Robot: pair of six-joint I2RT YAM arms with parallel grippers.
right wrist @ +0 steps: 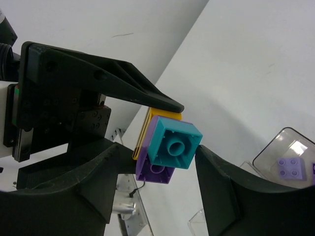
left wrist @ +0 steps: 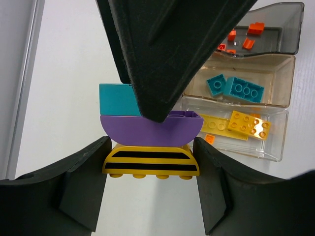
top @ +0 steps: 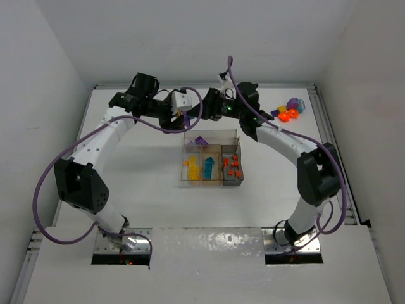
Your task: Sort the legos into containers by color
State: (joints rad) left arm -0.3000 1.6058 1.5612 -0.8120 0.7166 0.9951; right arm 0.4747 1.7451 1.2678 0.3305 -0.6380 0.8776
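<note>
- Tray [top: 185,158], centre of the overhead frame. Its three narrow compartments sit side by side: yellow legos [top: 190,166] at left, teal legos [top: 207,166] in the middle, orange-red pieces [top: 232,166] in the grey one at right.
- Wide section [top: 223,137], directly above the narrow ones in the frame, holds purple legos [top: 201,140].
- Left gripper [left wrist: 151,145], upper centre of the overhead frame, just beyond the tray. Its jaws are clamped on the yellow striped brick [left wrist: 150,162], the lowest of a stack seen in the left wrist view.
- Stack: a curved purple brick [left wrist: 147,130] sits on the yellow one, with a teal brick [left wrist: 115,98] on top.
- Right gripper [right wrist: 165,150], facing the left one from the right. Its jaws are part open around the teal brick.
- Loose legos [top: 290,111], upper right of the overhead frame, lie well apart from the tray on the table [top: 139,171]. They are purple, orange, yellow and teal.
</note>
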